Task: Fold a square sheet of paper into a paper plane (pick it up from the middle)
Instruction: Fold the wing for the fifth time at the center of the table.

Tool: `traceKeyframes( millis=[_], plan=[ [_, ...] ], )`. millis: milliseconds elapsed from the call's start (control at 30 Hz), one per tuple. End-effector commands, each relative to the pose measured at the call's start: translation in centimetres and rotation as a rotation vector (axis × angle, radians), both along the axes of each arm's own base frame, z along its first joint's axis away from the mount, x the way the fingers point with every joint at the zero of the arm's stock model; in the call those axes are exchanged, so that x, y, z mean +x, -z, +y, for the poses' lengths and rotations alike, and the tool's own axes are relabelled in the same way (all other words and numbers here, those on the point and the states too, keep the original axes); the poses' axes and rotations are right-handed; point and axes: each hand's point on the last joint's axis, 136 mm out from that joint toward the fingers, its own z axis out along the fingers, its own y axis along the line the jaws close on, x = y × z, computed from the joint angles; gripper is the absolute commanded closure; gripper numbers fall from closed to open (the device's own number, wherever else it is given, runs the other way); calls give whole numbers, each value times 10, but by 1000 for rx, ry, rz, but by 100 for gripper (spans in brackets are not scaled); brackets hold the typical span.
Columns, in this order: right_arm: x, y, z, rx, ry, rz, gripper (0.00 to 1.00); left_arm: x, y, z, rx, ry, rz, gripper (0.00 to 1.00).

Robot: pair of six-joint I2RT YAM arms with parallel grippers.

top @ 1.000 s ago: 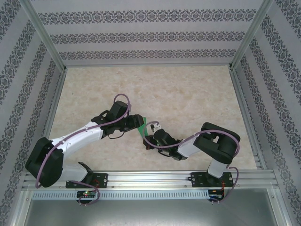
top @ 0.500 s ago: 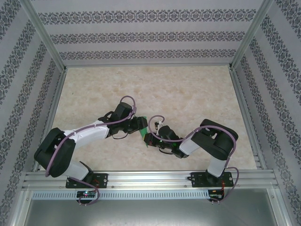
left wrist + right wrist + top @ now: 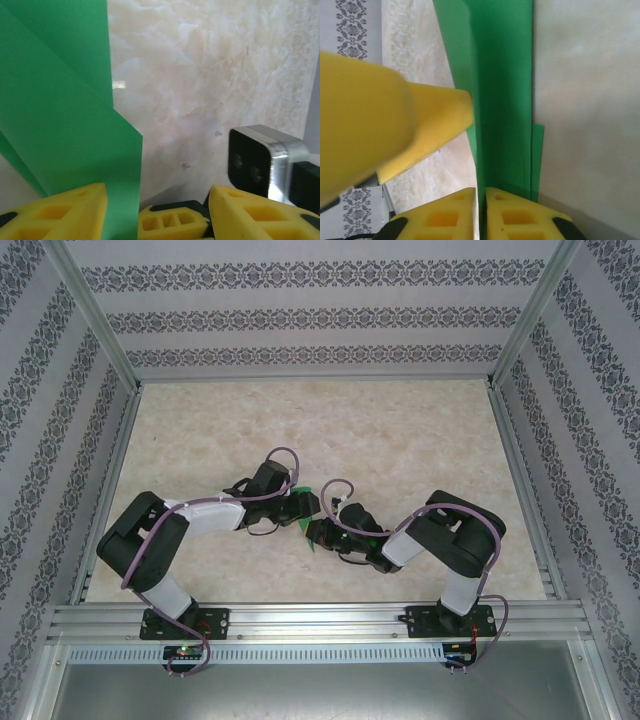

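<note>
The square sheet of paper [image 3: 502, 100], folded into a long green strip of several layers, begins for us right at the right gripper [image 3: 481, 192]. Its two yellow fingers [image 3: 520, 215] stand almost together at the bottom of the right wrist view. The strip's near end sits in the thin slit between them, so we read them as clamped on the paper.

From there the long axis runs straight away from those fingers. A crease runs along its length, and a lower layer shows at one edge. A little further along, one blunt finger of the left gripper [image 3: 156, 192] comes in from the side. It meets the strip's face, though we cannot tell whether it touches or stops just short.

In the left wrist view that gripper's fingers are well apart. The paper passes down between them, close against one finger and far from the other, so nothing is pinched there.

From above, the two grippers meet nose to nose near the front middle of the table [image 3: 400, 430], with a sliver of green between them. As far as we can judge, the strip is held up on edge, not lying flat.

We think the coming move turns on one relation. The strip lies endwise to the right fingers and crosswise to the left ones. Both arms are equally near, but only the right one has hold. To grip or press the crease, the left would need to close across the layers, and it may first have to centre itself on the strip.
</note>
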Motion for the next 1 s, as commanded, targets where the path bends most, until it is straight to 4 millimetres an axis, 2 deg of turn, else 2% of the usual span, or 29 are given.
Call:
traceKeyframes(
  millis=[0,67,333,500,600,733,900,967],
  plan=[
    [-3,25,-13,-91,30,71,84,13,0,-3,-3,9,-45,44],
    [-4,26,-15,-131,29,80,78,13,5,-3,4,8,-34,44],
    [-11,23,-21,-288,11,72,74,13,7,-1,12,-2,-36,45],
    [-11,22,-30,-293,53,78,80,14,1,-3,2,4,-44,45],
    [-12,23,-30,-292,51,100,91,14,-3,-3,-2,12,-53,45],
    [-15,31,-35,-293,84,148,97,14,-21,-7,-38,25,-89,42],
    [-15,34,-39,-249,126,170,97,17,-55,-5,-67,21,-173,38],
    [-16,36,-39,-245,128,182,97,17,-59,-4,-68,20,-189,37]
  ],
)
